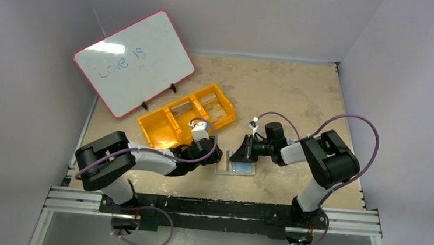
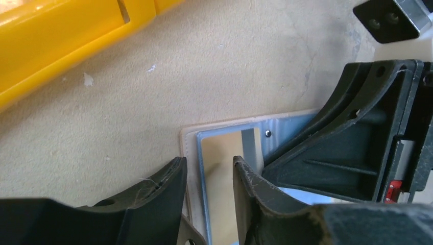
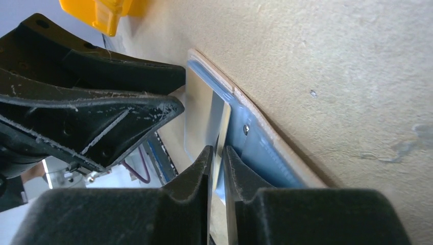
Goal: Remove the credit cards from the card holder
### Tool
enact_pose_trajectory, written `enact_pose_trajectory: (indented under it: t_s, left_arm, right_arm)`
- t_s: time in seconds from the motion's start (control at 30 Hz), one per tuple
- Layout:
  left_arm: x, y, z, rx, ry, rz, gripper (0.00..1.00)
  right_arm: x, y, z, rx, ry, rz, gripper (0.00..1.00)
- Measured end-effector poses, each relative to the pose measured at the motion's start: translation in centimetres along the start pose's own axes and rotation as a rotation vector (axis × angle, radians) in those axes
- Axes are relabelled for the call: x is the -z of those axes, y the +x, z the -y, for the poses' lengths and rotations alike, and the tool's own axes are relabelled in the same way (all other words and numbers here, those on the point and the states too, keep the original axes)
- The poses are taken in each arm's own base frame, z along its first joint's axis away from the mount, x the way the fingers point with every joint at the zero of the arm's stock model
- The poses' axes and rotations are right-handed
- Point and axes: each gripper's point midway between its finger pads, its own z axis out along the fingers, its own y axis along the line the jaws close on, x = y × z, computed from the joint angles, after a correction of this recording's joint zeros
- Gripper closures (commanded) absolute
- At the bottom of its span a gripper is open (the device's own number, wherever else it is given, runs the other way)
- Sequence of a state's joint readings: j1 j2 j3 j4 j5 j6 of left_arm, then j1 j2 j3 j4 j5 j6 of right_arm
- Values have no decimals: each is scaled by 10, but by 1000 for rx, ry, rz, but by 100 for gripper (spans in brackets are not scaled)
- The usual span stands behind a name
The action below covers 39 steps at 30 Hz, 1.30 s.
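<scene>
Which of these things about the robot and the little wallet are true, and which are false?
1. The card holder lies open on the table. True.
2. The right gripper is pinching the edge of a credit card. True.
3. The left gripper is shut tight. False: it is open, over the holder's edge.
4. The yellow bin is on the right arm's side. False: it sits behind the left arm, next to the whiteboard.
</scene>
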State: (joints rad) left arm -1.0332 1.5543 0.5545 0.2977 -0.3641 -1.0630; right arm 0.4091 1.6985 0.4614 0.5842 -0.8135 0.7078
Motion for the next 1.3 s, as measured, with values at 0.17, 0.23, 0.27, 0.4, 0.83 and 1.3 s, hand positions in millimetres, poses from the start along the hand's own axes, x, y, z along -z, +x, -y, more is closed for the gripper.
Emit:
enact_pose_trajectory:
  t_s: [0.17, 0.23, 0.27, 0.4, 0.83, 1.3]
  left_arm:
    - [-7, -2, -3, -1, -23, 13, 81]
    - [-9, -3, -5, -4, -35, 19, 87]
    - [-10, -3, -6, -5, -38, 21, 89]
    - [-12, -3, -9, -11, -49, 24, 94]
    - [-13, 0, -3, -17, -40, 27, 92]
    - [-4, 8, -3, -9, -42, 5, 100]
  right_arm:
    - [0, 3, 2, -37, -19, 5, 83]
    - [0, 4, 2, -53, -27, 5, 80]
    - [0, 3, 2, -58, -29, 8, 79]
    - [0, 3, 1, -84, -22, 22, 78]
    - [5, 0, 2, -264, -13, 149, 85]
    - [7, -12, -12, -292, -109, 219, 82]
